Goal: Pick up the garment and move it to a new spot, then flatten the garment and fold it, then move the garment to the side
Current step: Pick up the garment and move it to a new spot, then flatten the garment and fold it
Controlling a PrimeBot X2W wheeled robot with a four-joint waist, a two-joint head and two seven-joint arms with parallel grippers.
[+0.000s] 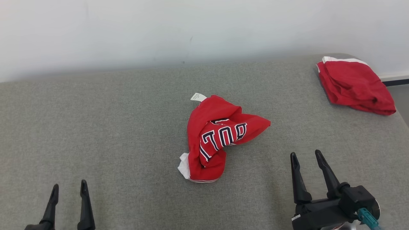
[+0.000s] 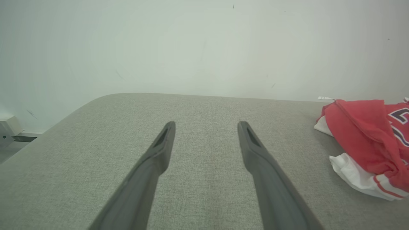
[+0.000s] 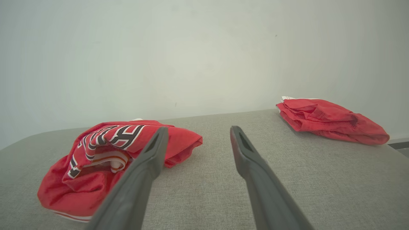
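Left claw (image 1: pixel 70 183), right claw (image 1: pixel 305 152) agape, red garment (image 1: pixel 204 121) lettered "BUL"

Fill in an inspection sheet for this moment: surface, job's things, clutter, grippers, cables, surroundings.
Surface: grey fabric surface, smooth.
Job's things: red jersey crumpled at the centre, lettering showing, white tag at its far edge.
Clutter: second red garment, loosely folded, at the far right corner.
Grippers: left gripper open, holding nothing; right gripper open, holding nothing, apart from the jersey.
Cables: teal cable at the right gripper's wrist.
Surroundings: pale wall behind; dark baseboard at far right.
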